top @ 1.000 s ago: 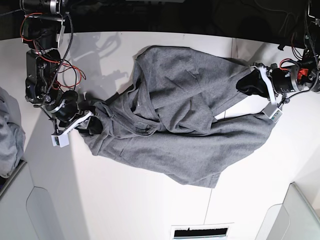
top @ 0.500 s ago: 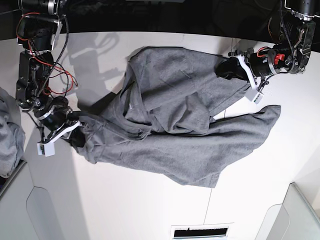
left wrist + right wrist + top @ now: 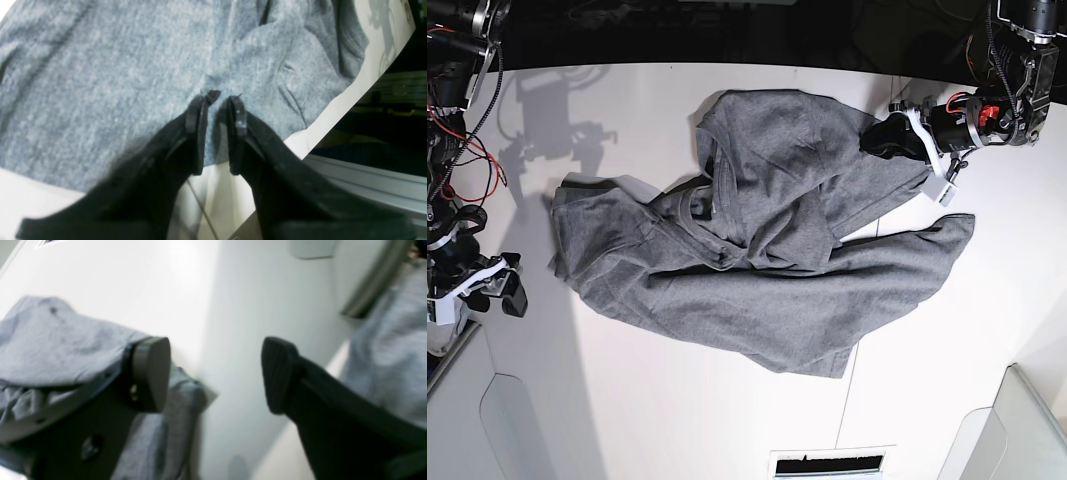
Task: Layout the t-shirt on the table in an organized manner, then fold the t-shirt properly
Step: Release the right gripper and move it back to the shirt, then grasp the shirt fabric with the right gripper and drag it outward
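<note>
A: Base view, first entry: t-shirt lies crumpled on the table, spread wide but not flat; the upper part is bunched in folds near the far edge; the darker neckline trim shows among the folds near the middle; a long lower panel runs toward the left arm's side.

B: Left gripper?

A: It sits at the upper corner of the cloth, by the far edge of the table; in the left wrist view the two black fingers stand nearly together with a pinch of grey fabric between their tips; jaws clenched on the t-shirt; the shirt fills most of that view, with bare table under the fingers.

B: Right gripper?

A: Out at the table's side edge, well apart from the shirt's nearest edge; right wrist view shows its fingers spread wide with white table and a corner of the shirt in view between them; released, nothing held; the picture is blurred.

B: Anything else near it?

A: A pale grey bundle of cloth at the side of the right wrist view, beside the gripper; light grey bins at the near corners of the base view; whether the bundle touches the gripper, I cannot tell.
</note>
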